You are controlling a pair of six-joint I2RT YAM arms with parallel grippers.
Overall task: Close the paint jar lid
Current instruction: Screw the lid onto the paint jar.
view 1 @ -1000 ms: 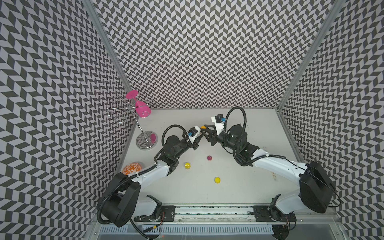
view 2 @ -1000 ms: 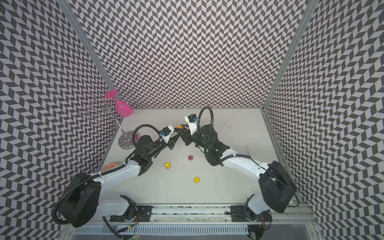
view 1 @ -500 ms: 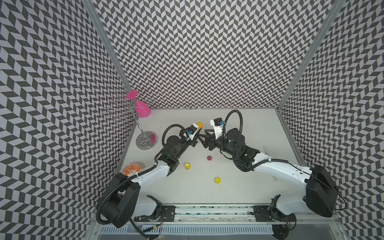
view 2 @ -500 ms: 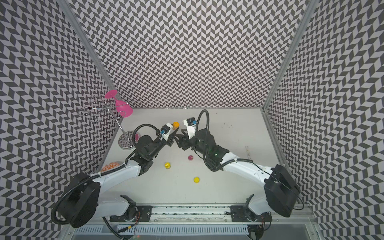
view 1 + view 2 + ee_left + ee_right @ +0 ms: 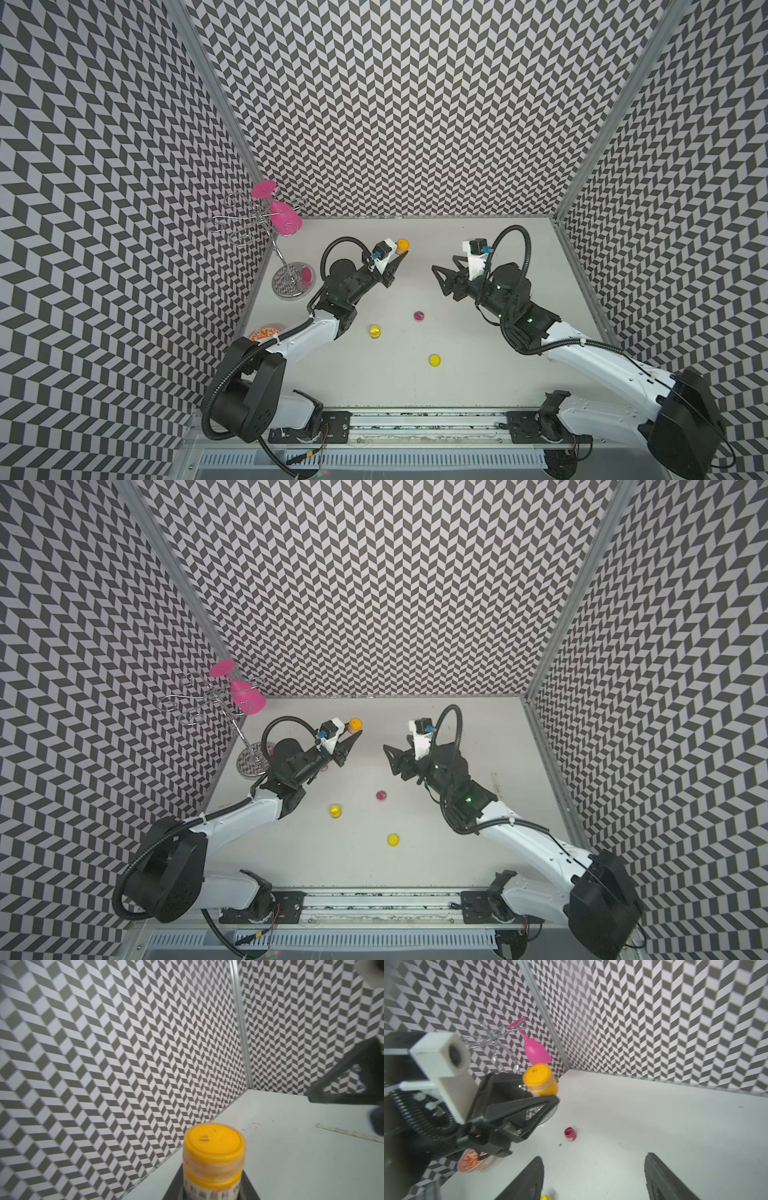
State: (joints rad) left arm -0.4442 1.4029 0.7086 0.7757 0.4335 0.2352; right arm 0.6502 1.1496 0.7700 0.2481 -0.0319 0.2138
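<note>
Pinching the orange paint jar (image 5: 214, 1169) by its lower body, the left pincer (image 5: 398, 261) holds it lid-up over the back of the worktop (image 5: 478, 374), with the orange lid (image 5: 214, 1141) seated on top. The right pincer (image 5: 444, 263) is spread and empty, well apart from the jar. Nearer the front lie a small magenta jar (image 5: 419, 316), a small yellow jar (image 5: 375, 331) and a flat yellow cap (image 5: 435, 360).

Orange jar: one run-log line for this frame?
left gripper: shut on orange paint jar | lid: on jar | right gripper: fingers open, empty, apart from jar
</note>
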